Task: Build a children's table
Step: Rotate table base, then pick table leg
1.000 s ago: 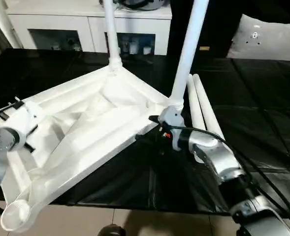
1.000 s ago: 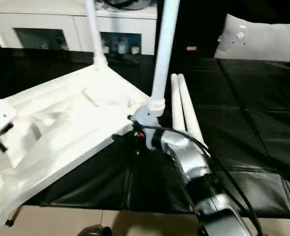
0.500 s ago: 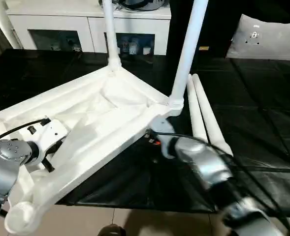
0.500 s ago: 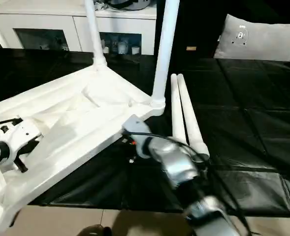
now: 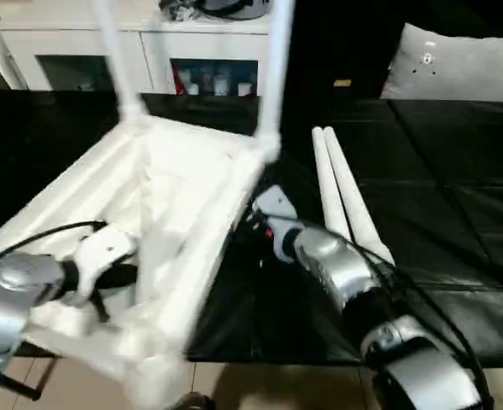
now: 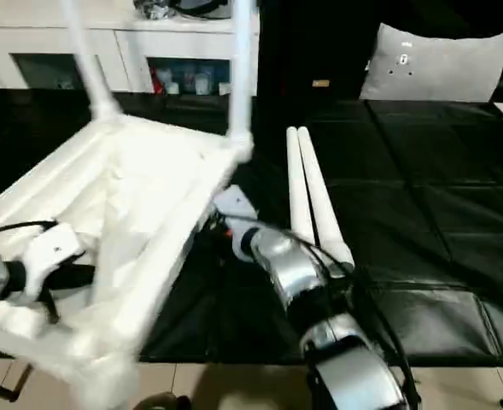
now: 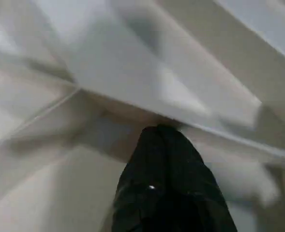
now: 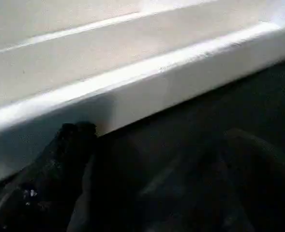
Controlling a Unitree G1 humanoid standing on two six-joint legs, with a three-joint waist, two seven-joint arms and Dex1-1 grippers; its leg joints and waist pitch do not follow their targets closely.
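White moulded plastic makes up the table top (image 5: 174,213), which lies upside down on a black quilted mat (image 5: 456,196), its underside a shallow tray of raised ribs and sloping panels inside a thick rim. Two fitted legs (image 5: 277,68) rise from the rounded sockets at its far corners, smooth tapered tubes running up out of the head views; the near corner overhangs the mat's edge above the pale tiled floor (image 5: 251,389). Two loose legs (image 5: 336,192) of the same smooth white tube lie side by side, touching, on the mat just beside the top's right edge. The left gripper (image 5: 114,273) is inside the ribbed underside near the front, and its wrist view shows a black fingertip (image 7: 164,145) pressed against a rib; how far its fingers are parted cannot be told. The right gripper (image 5: 264,218) sits against the top's right rim, low by the mat, with one black finger (image 8: 77,137) touching the rim's outer wall; its opening cannot be told either. Behind stands a white cabinet (image 5: 191,51) with glass doors, and a grey cushion (image 5: 456,64) rests at the mat's far right.
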